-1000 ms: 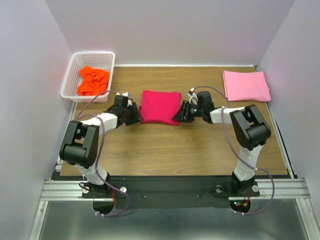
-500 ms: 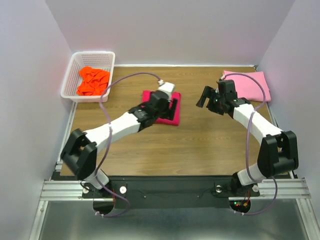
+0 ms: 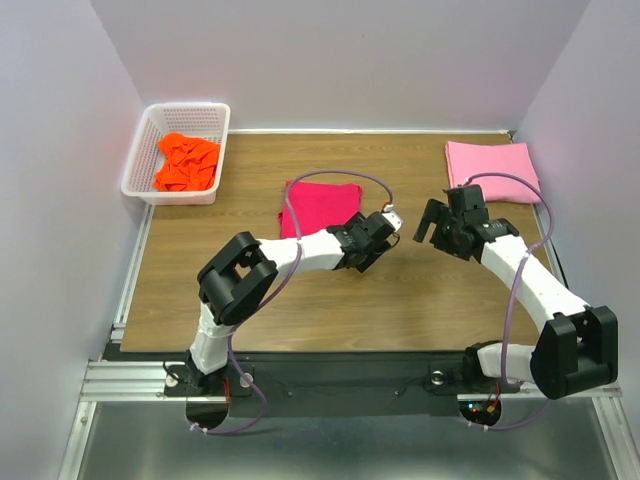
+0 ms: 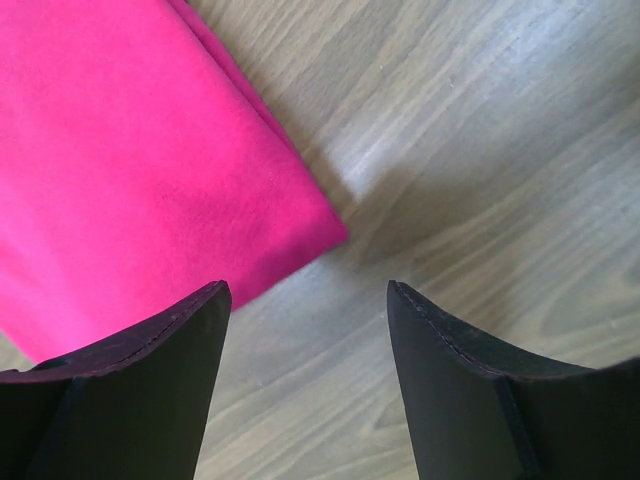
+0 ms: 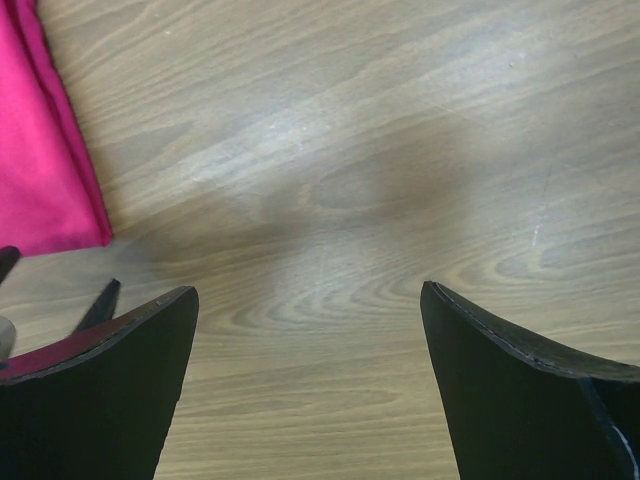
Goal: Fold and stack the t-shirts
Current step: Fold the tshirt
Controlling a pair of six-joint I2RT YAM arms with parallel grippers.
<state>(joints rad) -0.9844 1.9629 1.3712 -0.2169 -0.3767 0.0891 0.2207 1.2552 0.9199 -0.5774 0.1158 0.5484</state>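
Observation:
The crimson-red t-shirt (image 3: 318, 205) lies folded flat in the middle of the table. In the left wrist view its near corner (image 4: 130, 170) sits just beyond my fingers. My left gripper (image 3: 368, 245) (image 4: 304, 290) hovers open by that corner, with only bare wood between its fingers. My right gripper (image 3: 427, 222) (image 5: 309, 290) stands wide open over bare wood to the right of the shirt, whose edge (image 5: 45, 170) shows at the left. The light pink t-shirt (image 3: 492, 170) lies folded at the back right. The bright orange t-shirt (image 3: 187, 160) is crumpled in the basket.
A white lattice basket (image 3: 140, 160) stands at the back left corner. Grey walls close in the table on three sides. The left arm's forearm (image 3: 300, 252) stretches low across the table's middle.
Both grippers have let go of the crimson shirt's sides and opened. The left arm swung across to the shirt's near right corner; the right arm pulled away to the right.

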